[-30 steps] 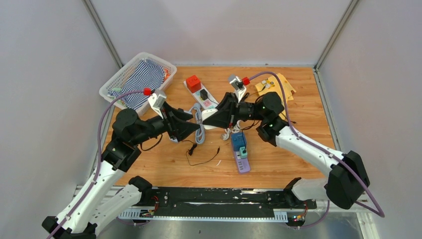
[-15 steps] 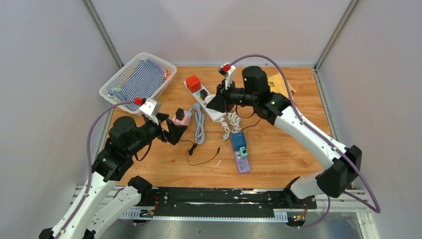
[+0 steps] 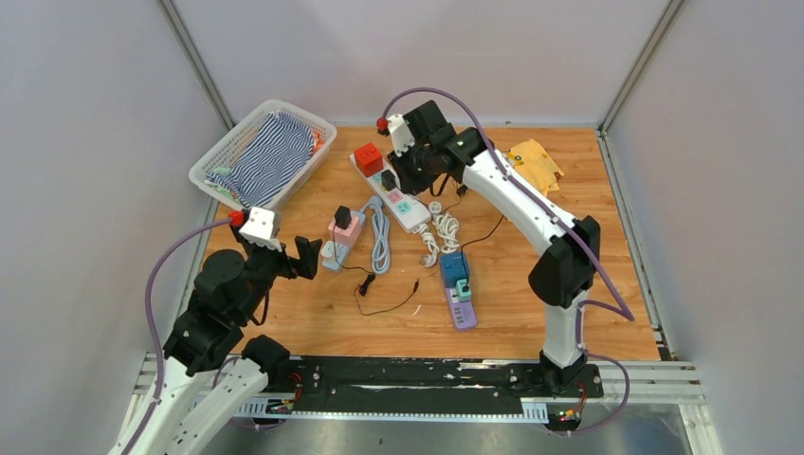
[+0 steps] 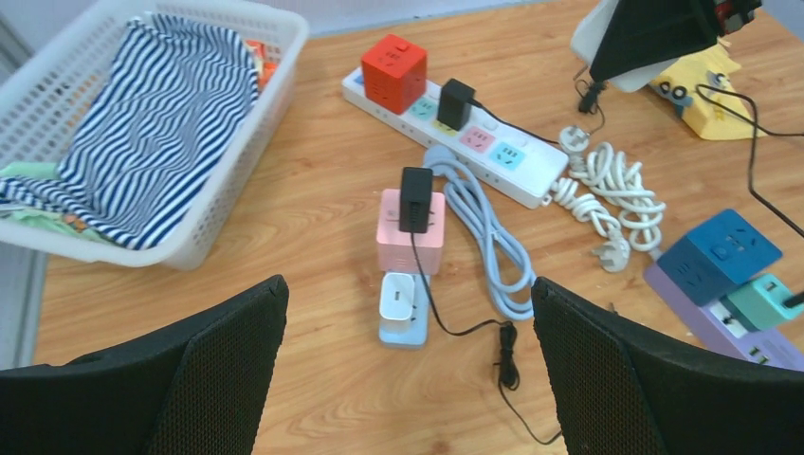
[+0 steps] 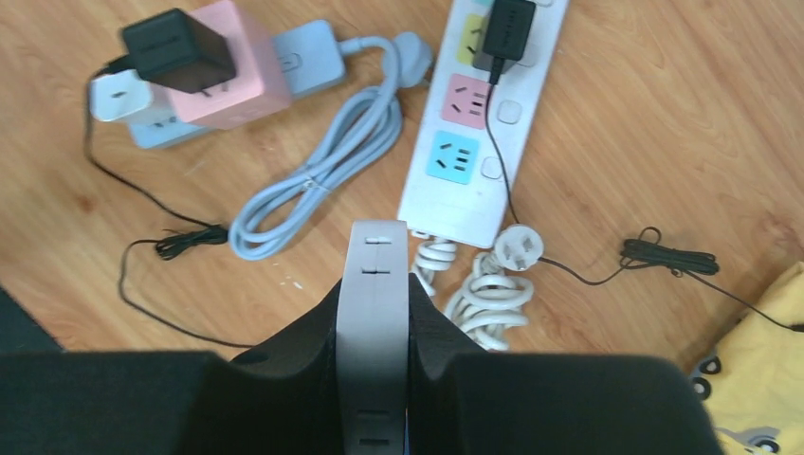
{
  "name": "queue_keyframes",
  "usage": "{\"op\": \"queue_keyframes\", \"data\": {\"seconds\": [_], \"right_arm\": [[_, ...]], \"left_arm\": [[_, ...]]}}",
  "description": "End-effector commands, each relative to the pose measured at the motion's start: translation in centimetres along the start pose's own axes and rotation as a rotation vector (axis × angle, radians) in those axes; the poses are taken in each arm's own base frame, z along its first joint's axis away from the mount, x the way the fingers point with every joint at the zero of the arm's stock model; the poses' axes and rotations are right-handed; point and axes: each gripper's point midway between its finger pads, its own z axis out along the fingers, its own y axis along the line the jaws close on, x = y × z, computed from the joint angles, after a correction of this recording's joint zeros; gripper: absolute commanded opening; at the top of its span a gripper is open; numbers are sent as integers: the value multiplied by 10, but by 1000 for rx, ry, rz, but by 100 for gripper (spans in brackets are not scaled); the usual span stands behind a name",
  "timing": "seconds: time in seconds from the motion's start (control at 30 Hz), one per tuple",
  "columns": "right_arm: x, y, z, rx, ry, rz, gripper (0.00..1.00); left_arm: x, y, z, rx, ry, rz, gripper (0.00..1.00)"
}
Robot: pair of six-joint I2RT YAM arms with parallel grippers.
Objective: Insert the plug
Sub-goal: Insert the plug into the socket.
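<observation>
**Operator:** What has the right pincer got?

**Spotter:** Your right pincer (image 5: 374, 289) is clamped tight on a flat grey piece (image 5: 373, 246), which you see edge-on. Its lower end is buried between the pads and no prongs show, so it is probably the plug's body, no firmer than that. Its tip points at bare wood just beside the near end of the white power strip (image 5: 474, 142). The strip's blue and pink sockets are free. A black adapter (image 5: 507, 28) sits in the one beyond, partly cut off by the top of the frame.

**Operator:** And the left?

**Spotter:** Your left pincer (image 4: 406, 284) gapes wide and holds nothing, and is apart from the pink cube (image 4: 411, 242) ahead of it. From overhead your right pincer is only a dark mass, and you cannot read its grip there.
</observation>
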Motion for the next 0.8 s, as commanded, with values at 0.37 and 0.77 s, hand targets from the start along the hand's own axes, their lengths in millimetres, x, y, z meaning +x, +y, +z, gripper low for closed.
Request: {"op": "queue_keyframes", "data": {"seconds": [0.37,0.77], "right_arm": [[38,-24,71,3,251,-39,0],[57,-51,96,61,314,-43,0]], "left_arm": [[-15,37,-21,-182,-103,6,100],[-8,35,-18,-171,-89,16,100]]}}
